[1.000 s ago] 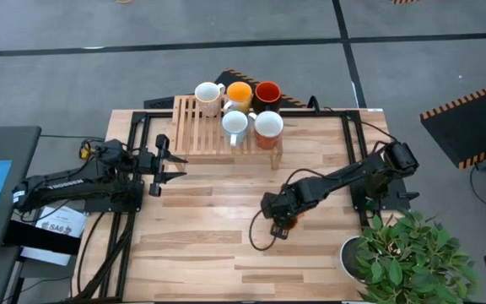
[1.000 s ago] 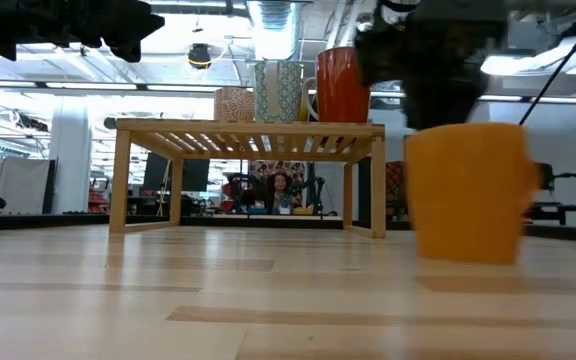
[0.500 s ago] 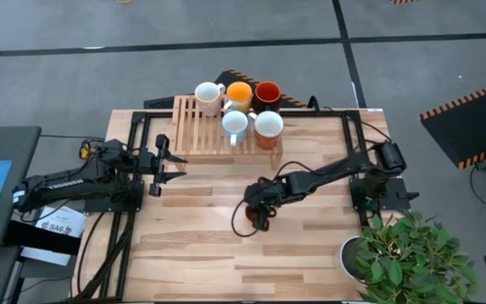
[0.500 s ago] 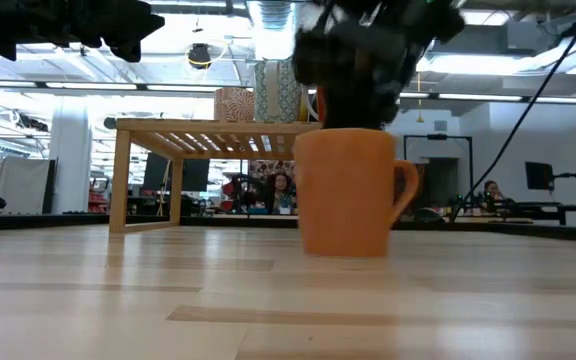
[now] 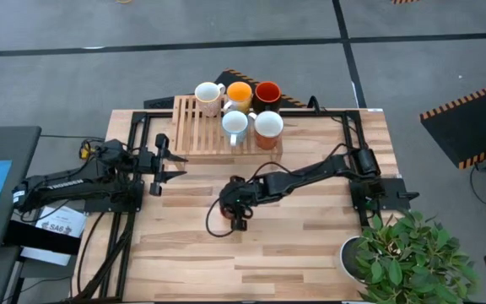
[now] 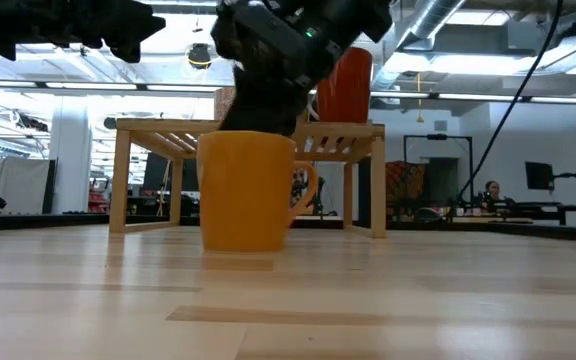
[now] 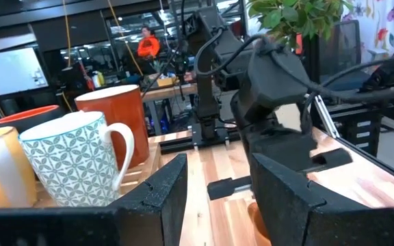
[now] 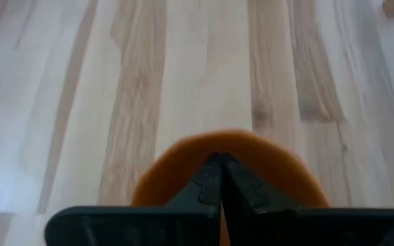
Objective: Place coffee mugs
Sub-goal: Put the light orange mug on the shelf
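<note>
The right end effector (image 5: 236, 203) is low over the middle of the tabletop (image 5: 310, 253), and its fingers are closed on the rim of an orange mug (image 6: 246, 190). In the right wrist view the two dark fingers meet in a thin line above the orange rim, so the wall of the mug is pinched between them. In the low view the mug's base seems to be on the wood or just above it; I cannot tell which. Its handle points to the right in that view.

Beyond this end effector stands a wooden rack (image 5: 201, 127), and on it are five other mugs (image 5: 236, 105): two red ones, an orange one and two pale ones, close together.

I judge the mug to be stiff, glossy and rather heavy for such a thin grip. A rim pinch can slip or let the mug swing, and ceramic chips if it knocks the rack.

The left end effector (image 5: 160, 165) waits well apart, beside the rack, with its fingers spread and empty.
</note>
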You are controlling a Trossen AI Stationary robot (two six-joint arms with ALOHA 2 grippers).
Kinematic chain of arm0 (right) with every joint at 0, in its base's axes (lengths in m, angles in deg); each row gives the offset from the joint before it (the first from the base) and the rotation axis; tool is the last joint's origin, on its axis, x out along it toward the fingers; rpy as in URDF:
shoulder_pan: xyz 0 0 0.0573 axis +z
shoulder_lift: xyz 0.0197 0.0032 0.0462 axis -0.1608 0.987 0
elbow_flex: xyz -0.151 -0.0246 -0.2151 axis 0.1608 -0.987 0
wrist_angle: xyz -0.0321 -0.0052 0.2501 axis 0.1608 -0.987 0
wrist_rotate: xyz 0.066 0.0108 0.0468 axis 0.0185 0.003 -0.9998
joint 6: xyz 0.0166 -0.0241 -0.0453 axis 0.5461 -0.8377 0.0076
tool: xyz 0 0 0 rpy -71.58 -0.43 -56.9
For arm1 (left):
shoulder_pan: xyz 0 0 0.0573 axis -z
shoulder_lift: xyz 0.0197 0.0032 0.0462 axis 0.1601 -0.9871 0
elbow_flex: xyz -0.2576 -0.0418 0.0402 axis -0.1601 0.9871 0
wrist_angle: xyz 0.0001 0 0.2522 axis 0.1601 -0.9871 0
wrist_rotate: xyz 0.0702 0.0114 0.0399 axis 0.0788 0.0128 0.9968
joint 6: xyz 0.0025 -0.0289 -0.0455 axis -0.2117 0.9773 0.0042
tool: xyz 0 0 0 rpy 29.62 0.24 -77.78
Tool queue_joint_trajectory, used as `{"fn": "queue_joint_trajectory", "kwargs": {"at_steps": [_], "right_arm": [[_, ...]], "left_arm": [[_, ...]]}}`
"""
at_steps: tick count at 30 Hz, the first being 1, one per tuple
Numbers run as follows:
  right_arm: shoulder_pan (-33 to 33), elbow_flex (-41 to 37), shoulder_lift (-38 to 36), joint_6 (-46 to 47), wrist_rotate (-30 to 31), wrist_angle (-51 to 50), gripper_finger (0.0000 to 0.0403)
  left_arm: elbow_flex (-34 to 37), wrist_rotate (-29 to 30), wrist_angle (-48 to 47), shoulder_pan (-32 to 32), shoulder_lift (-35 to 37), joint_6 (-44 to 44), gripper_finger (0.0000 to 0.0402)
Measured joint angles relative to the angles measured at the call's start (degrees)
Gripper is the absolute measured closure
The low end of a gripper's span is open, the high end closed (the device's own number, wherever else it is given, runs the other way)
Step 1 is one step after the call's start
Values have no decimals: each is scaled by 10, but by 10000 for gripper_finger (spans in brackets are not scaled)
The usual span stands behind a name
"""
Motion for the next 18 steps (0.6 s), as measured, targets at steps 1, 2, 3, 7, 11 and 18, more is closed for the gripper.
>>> {"fn": "queue_joint_trajectory", "kwargs": {"at_steps": [1,2,3,7,11,18], "right_arm": [[0,7,1,-4,0,-2,378],[0,11,1,-6,0,-11,378],[0,14,0,-7,0,-14,378],[2,13,-18,-6,0,-77,378],[13,13,-48,3,2,-164,378],[69,-48,-137,52,129,-202,375]], "left_arm": [[0,0,0,0,0,0,255],[0,0,0,0,0,0,255],[0,0,0,0,0,0,255],[0,0,-2,0,0,0,255],[0,0,-6,0,0,0,255],[0,-4,-8,0,0,6,255]]}}
